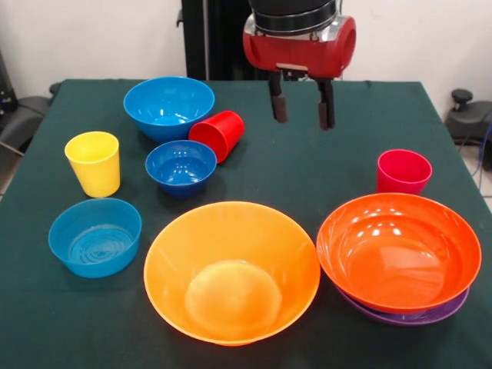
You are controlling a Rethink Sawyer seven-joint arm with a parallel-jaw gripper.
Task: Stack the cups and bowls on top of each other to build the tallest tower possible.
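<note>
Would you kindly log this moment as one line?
gripper: open, empty, raised | glossy red-orange plastic bowl: nested on shallow purple plastic bowl | small red plastic cup: tipped over

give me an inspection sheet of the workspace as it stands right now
Surface: dark green tablecloth, flat.
Job's things: red-orange bowl nested in purple bowl; huge orange bowl and three blue bowls separate; yellow cup and pinkish-red cup upright; red cup on its side.
Clutter: nothing seen.
Claw: open, empty, above the table.
Cables: one at the right edge.
Surroundings: white wall.
</note>
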